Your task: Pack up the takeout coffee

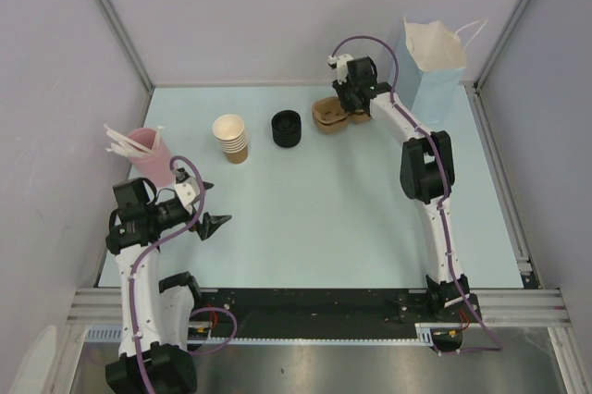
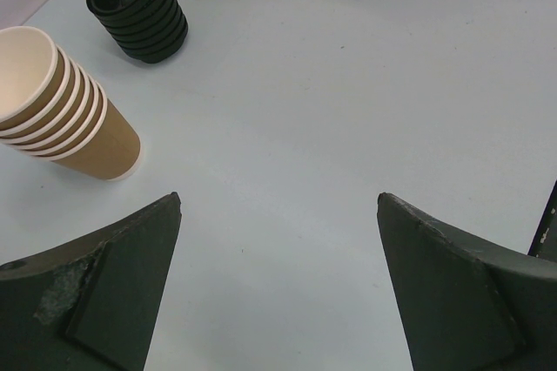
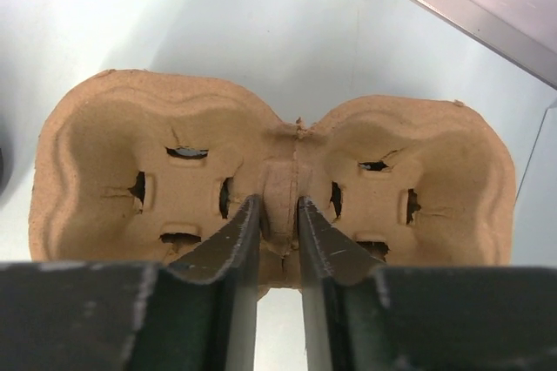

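Note:
No single tan coffee cup is in view apart from the stack of nested tan cups [image 1: 231, 138], which also shows in the left wrist view [image 2: 65, 110]. A stack of black lids [image 1: 286, 128] stands beside it, also in the left wrist view [image 2: 139, 7]. A brown pulp two-cup carrier [image 1: 329, 114] lies at the back; in the right wrist view [image 3: 270, 175] my right gripper [image 3: 278, 205] is shut on its middle ridge. My right gripper is over the carrier in the top view [image 1: 350, 98]. My left gripper [image 1: 209, 207] is open and empty above the table at the near left [image 2: 278, 201].
A pale blue paper bag [image 1: 433, 66] stands open at the back right corner. A pink cup of white stirrers [image 1: 143, 152] stands at the left, close to my left arm. Grey walls and metal rails close in the table [image 1: 324, 218].

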